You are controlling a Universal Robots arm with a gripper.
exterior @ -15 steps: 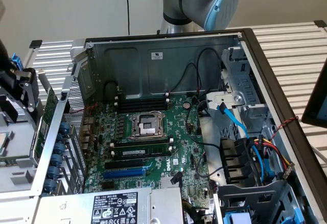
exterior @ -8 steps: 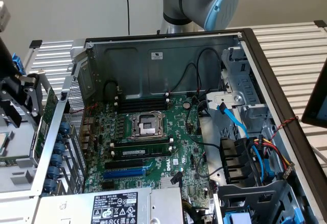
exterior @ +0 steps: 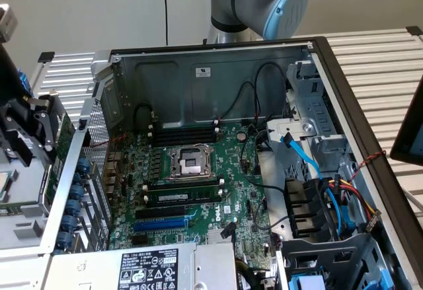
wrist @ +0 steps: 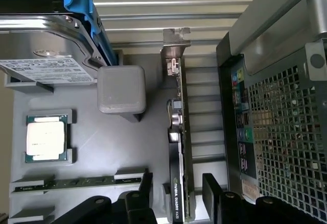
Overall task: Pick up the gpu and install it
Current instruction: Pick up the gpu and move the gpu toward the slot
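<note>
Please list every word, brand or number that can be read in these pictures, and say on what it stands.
"NVIDIA QUADRO": on the edge of the gpu; the characters after it are unclear.
The hard drive label: too small to read.
The power supply label: too small to read.
The white sticker on the case wall: too small to read.

— Anything legible?
— "NVIDIA QUADRO" in white along the gpu (wrist: 177, 203) edge, wrist view. What looks like "DELL" on the motherboard (exterior: 227, 209), lower middle of the exterior view.
— The power supply label (exterior: 149, 268)?
— Print too small to read.
</note>
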